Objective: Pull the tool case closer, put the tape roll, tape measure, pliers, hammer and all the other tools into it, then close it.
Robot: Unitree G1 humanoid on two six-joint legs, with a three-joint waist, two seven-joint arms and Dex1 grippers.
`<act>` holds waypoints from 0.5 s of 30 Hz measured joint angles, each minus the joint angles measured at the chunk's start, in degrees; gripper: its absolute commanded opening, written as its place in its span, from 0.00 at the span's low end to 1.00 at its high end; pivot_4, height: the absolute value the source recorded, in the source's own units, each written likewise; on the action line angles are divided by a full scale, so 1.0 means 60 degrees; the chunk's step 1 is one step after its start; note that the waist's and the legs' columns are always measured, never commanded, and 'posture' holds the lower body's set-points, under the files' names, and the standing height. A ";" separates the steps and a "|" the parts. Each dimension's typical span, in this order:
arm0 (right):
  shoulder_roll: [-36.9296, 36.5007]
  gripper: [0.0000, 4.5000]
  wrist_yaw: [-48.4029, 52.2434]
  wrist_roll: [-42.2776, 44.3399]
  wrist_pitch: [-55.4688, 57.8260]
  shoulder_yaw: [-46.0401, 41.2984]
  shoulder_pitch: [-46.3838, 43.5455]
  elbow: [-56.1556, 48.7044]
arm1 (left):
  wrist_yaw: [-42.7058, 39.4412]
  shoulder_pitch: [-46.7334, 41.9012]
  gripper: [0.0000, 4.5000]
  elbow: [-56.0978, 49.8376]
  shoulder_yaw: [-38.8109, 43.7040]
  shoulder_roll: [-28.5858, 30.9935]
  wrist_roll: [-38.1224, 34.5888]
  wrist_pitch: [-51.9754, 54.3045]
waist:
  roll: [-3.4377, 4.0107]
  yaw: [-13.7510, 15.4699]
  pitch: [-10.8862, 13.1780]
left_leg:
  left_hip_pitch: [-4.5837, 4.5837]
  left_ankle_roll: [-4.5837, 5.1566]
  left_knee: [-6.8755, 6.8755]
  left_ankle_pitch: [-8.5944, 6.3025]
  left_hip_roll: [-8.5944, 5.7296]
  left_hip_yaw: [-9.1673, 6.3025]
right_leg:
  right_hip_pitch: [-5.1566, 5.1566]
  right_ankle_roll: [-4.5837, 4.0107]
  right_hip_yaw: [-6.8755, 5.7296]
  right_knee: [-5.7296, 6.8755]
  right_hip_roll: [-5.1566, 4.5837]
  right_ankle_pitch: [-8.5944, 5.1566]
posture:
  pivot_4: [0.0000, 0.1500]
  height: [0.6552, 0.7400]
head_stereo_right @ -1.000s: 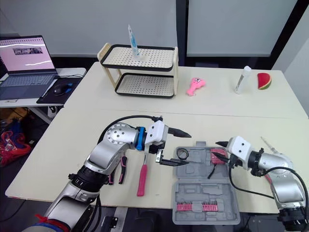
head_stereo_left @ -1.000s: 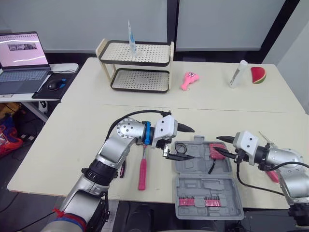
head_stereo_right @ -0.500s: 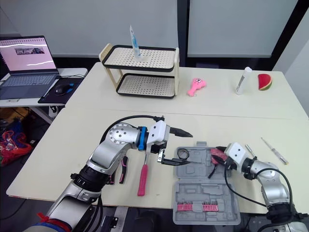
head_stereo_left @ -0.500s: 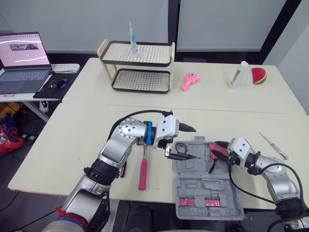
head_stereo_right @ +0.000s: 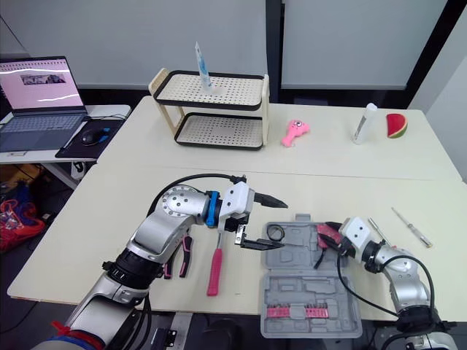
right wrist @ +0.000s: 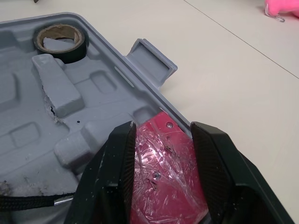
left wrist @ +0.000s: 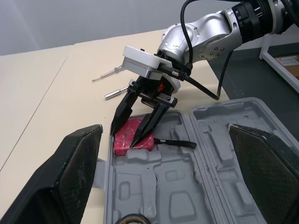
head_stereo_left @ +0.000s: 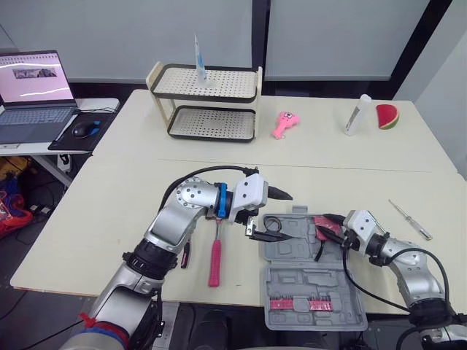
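The big pale worktop (head_stereo_left: 124, 197) holds a grey tool case (head_stereo_left: 310, 281). It lies open at the near edge, a bit to the right. The left gripper (head_stereo_left: 290, 216) hangs over the far left part of the case with its fingers wide open. The right gripper (head_stereo_left: 323, 227) reaches into the far right corner of the case. Its fingers are closed on the red tape measure (right wrist: 163, 156), which sits in that corner. A hammer (head_stereo_left: 214, 261) with a pink handle lies on the worktop just left of the case. The pliers (head_stereo_right: 179, 257) lie further left, partly under the left arm. The tape roll (right wrist: 60, 38) lies in the far left corner of the case. A thin screwdriver (head_stereo_right: 409, 227) lies on the worktop to the right of the case — a second screwdriver (left wrist: 117, 92) lies nearer the right gripper.
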 measured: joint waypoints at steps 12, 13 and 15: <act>-0.1305 0.56 0.0371 0.1675 0.3194 -0.0967 0.0450 -0.3955 | 0.0137 0.0027 1.00 0.0298 0.2072 0.1636 -0.0699 0.0077 | 0.0058 -0.0015 0.0036 | -0.0087 0.0000 -0.0004 0.0000 -0.0001 0.0001 | -0.0096 0.0000 0.0001 0.0010 -0.0001 0.0000 | 1.00 1.00; -0.1679 0.60 0.0477 0.1979 0.3555 -0.1311 0.0412 -0.4319 | 0.0135 0.0098 1.00 0.0529 0.2431 0.2027 -0.0717 0.0006 | 0.0059 -0.0016 0.0036 | -0.0084 0.0000 -0.0005 0.0000 -0.0002 0.0003 | -0.0095 0.0000 -0.0001 0.0011 -0.0001 0.0000 | 1.00 1.00; -0.2502 0.69 0.0782 0.2450 0.4107 -0.2006 0.0403 -0.4665 | 0.0088 0.0450 1.00 0.0962 0.3175 0.2906 -0.0826 0.0105 | 0.0062 -0.0029 0.0038 | -0.0084 0.0001 -0.0012 0.0000 -0.0001 0.0003 | -0.0101 0.0000 -0.0001 0.0009 -0.0001 0.0000 | 1.00 1.00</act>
